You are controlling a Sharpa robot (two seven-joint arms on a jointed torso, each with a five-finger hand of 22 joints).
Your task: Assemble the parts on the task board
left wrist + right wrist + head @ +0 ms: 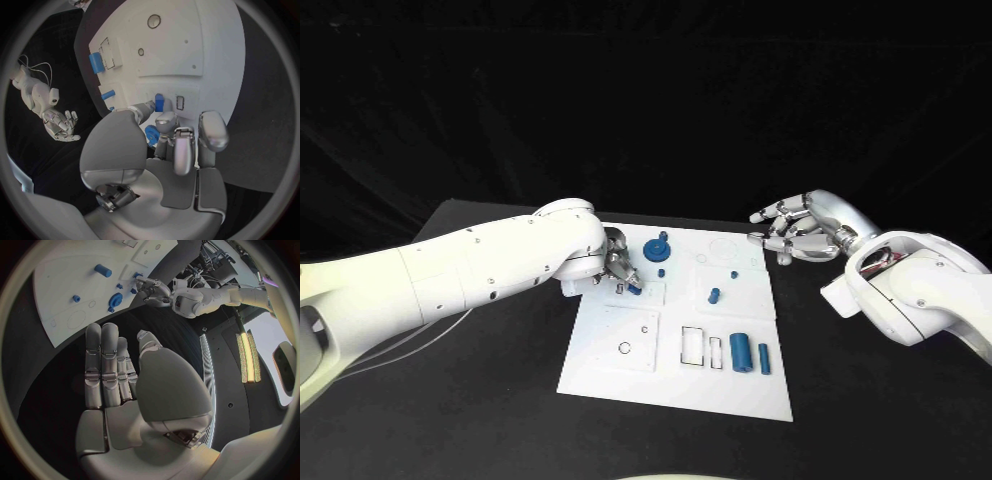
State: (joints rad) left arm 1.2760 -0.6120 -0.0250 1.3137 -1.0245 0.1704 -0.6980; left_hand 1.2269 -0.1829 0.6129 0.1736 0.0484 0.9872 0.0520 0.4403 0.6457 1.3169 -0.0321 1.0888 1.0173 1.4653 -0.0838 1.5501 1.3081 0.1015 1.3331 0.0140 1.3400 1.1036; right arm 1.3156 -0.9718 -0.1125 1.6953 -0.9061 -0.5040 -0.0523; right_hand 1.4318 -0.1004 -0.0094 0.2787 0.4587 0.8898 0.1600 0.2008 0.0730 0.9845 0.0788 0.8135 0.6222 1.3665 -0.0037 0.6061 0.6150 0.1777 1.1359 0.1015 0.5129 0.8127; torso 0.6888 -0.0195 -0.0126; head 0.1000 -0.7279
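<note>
Head view shows the white task board [610,370] lying in the middle of the black bench [473,400]. At its far left corner the left hand [615,268] pinches a small blue part [633,289] against the board beside a small rectangular slot; the left wrist view shows the same blue part [159,103] between its fingertips [147,107]. A blue gear-like part [659,249] sits just beyond. Two blue cylinders [749,355] lie near the board's right edge. Off the board's far right corner, the right hand [798,228] hovers, holding nothing, fingers loosely curled and apart.
</note>
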